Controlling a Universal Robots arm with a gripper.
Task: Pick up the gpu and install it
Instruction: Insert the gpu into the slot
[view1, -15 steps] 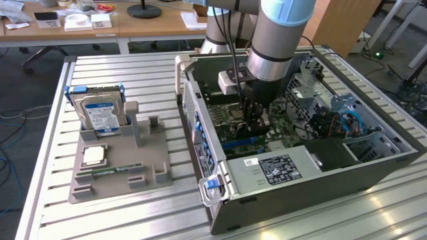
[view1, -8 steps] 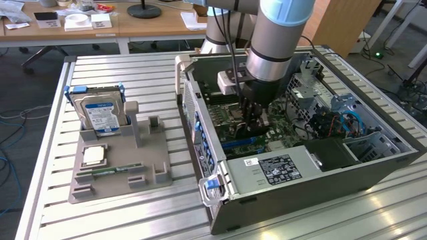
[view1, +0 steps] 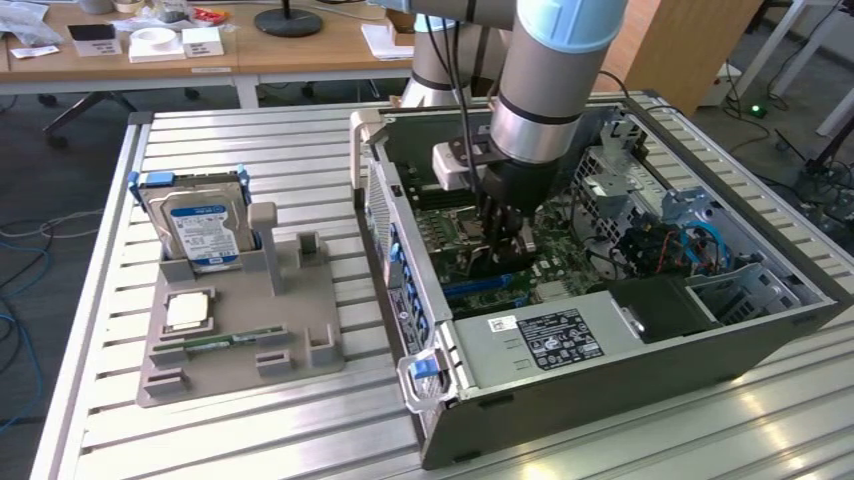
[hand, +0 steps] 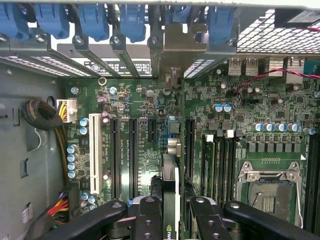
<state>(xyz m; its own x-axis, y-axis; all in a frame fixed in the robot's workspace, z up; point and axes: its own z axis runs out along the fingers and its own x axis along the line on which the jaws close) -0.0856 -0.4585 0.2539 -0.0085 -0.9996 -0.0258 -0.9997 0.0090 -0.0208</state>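
The gpu (hand: 170, 175) stands on edge between my fingers (hand: 149, 216), a thin card running from them toward the case's rear wall. Its silver bracket (hand: 176, 44) sits among the blue slot latches (hand: 132, 20) there. My gripper (hand: 172, 222) is shut on the card just above the green motherboard (hand: 145, 100), between long black expansion slots (hand: 134, 155). Whether the card's edge is seated in a slot is hidden. In the exterior view my gripper (view1: 501, 245) reaches down inside the open computer case (view1: 614, 385), with the dark gpu (view1: 491, 268) below the fingers.
Inside the case are a CPU socket (hand: 267, 187), a white slot (hand: 94, 150), cable bundles (hand: 42, 115) and a power supply (view1: 554, 335). On the exterior view's left, a grey holder (view1: 234, 345) carries a hard drive (view1: 200, 225), a processor chip (view1: 187, 310) and a memory stick (view1: 220, 340).
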